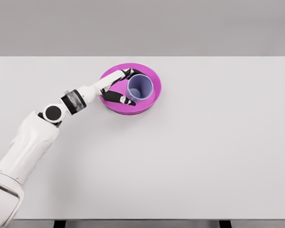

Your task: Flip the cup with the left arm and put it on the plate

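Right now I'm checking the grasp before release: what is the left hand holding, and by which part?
The left hand holds the blue cup by its side wall, fingers around its left side; the cup is still tilted, open end up, over the pink plate.

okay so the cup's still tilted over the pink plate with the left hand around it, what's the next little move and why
Probably straighten the cup and set it down on the plate, then open the left hand and draw it back. The cup is still tilted over the plate, and the fingers flank its left side, so righting it and setting it down seem to remain before letting go.
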{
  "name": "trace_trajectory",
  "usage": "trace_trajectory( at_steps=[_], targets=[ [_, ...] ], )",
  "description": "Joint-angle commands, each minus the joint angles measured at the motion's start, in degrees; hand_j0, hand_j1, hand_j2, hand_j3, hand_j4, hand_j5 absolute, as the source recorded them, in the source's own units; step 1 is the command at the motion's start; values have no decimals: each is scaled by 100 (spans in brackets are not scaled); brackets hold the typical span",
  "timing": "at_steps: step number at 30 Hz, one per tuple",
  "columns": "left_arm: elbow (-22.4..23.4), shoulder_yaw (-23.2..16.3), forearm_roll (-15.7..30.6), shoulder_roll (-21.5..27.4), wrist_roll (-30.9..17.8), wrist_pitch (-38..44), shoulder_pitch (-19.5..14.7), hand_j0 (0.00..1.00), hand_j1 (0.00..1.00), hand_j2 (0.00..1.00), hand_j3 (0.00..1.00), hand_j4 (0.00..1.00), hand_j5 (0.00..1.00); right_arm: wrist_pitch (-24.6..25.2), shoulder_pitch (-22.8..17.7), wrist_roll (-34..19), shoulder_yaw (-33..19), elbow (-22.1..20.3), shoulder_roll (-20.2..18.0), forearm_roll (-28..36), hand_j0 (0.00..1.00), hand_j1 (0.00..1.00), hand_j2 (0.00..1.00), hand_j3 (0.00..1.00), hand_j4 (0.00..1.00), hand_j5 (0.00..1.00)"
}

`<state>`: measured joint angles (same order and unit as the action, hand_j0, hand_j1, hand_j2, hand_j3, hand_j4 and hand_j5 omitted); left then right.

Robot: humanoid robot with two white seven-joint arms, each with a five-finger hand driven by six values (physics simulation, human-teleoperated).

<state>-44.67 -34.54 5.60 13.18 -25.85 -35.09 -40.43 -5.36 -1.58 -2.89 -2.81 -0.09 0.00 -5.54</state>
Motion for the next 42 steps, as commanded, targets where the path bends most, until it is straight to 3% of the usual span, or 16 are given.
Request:
trace_trajectory(
  at_steps=[1,22,24,27,30,42],
  targets=[
    [125,0,46,-61,1,9,0,69,69,69,69,69,69,0,0,-1,0,0,0,1,100,100,100,100,100,100],
    [828,-123,28,-272,1,9,-325,71,71,71,71,71,71,0,0,-1,0,0,0,1,100,100,100,100,100,100],
    [828,-123,28,-272,1,9,-325,74,74,74,74,74,74,0,0,-1,0,0,0,1,100,100,100,100,100,100],
    [811,-123,28,-272,18,9,-325,93,93,93,93,93,93,0,0,-1,0,0,0,1,100,100,100,100,100,100],
    [811,-115,28,-272,18,9,-325,99,99,99,99,99,99,0,0,-1,0,0,0,1,100,100,100,100,100,100],
    [775,-18,55,-193,45,9,-457,100,100,100,100,100,100,0,0,-1,0,0,0,1,100,100,100,100,100,100]
  ],
)
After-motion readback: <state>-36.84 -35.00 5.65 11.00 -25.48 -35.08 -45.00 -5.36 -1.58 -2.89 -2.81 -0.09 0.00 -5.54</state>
